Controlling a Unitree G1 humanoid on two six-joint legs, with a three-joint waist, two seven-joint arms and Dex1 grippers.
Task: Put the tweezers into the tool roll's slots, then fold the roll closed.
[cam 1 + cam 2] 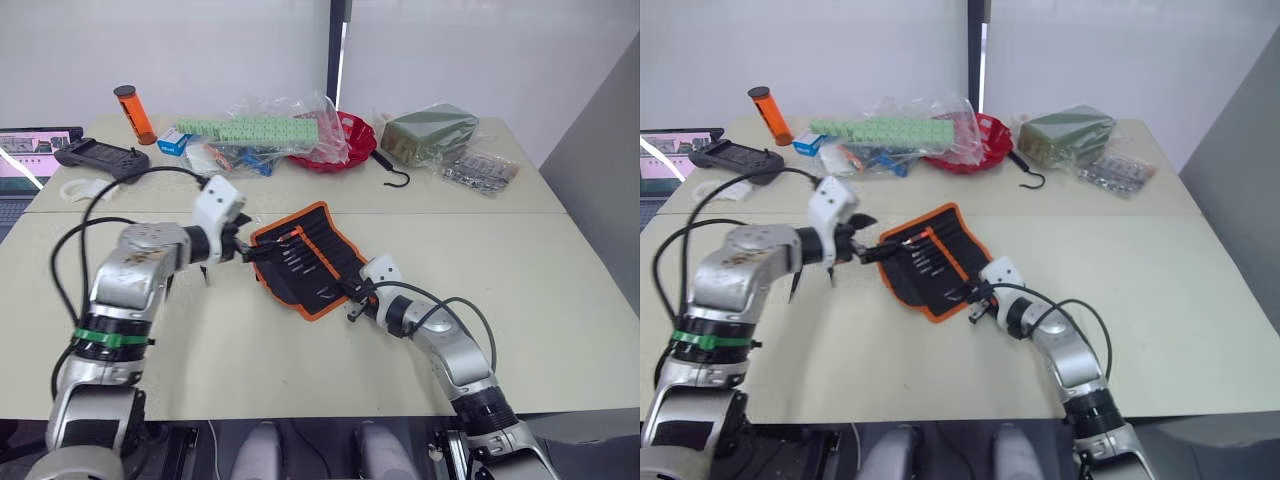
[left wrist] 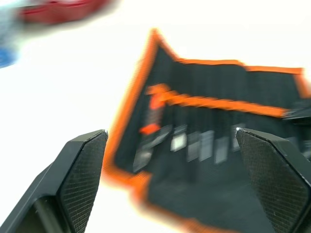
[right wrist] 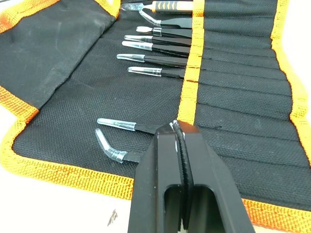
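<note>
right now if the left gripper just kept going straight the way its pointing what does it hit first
Most likely the tool roll. The left gripper is open and points across the table at the roll's near orange-trimmed edge, with the slotted tweezers just beyond. How high the fingers ride above the fabric is unclear, so it could skim over the edge.

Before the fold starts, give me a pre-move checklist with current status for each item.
1. Tweezers seated in the slots: ok, tips protrude past the orange band.
2. Loose tweezers left on the table: cannot tell, the arms hide part of it.
3. Tool roll lying open and flat: ok.
4. Left end effector open, at the roll's edge: ok.
5. Right end effector clear of the roll: not ok, shut and over the slots.
6. Black hook away from the roll: ok.
</note>
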